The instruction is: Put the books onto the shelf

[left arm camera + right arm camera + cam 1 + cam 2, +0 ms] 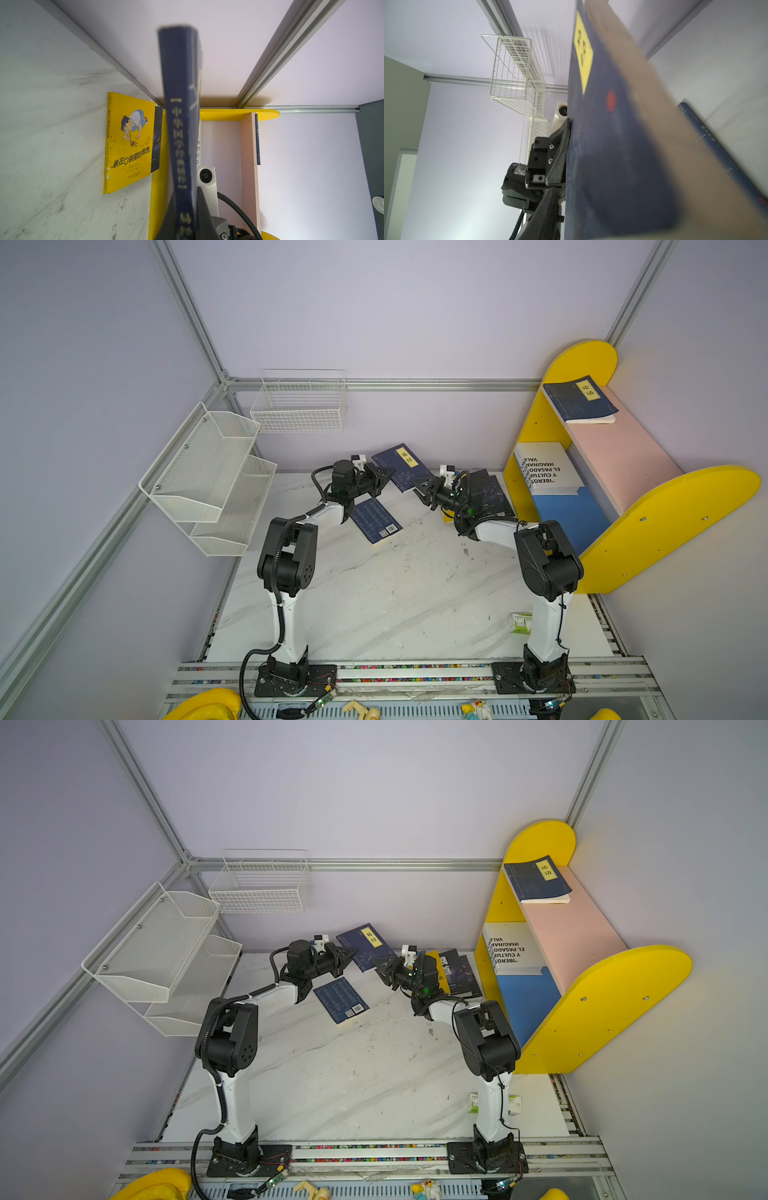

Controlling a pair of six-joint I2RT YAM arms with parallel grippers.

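A navy paperback book with a yellow label (402,467) is held tilted above the table at the back middle, between the two grippers. It is clamped by the left gripper (385,476); in the left wrist view its black fingers (204,207) are seen pressed on either side of the spine. The right gripper (422,486) is placed at the book's opposite edge; its jaws are opening.

A second navy paperback with a barcode (376,521) is laid flat on the white marble-patterned table (395,597), just beside the left arm. A yellow cartoon-cover book (128,143) and dark-covered books (461,973) are laid on the table beside the wooden shelf with yellow rounded side panels (673,514). A large white book with black lettering (546,468) is seen on the shelf's blue lower board, and another navy labelled book (579,400) is laid flat on its pink upper board.

A white mesh tiered rack (208,472) and a white wire basket (299,406) are mounted on the walls. A small green-and-white box (519,622) is seen by the right arm's base.
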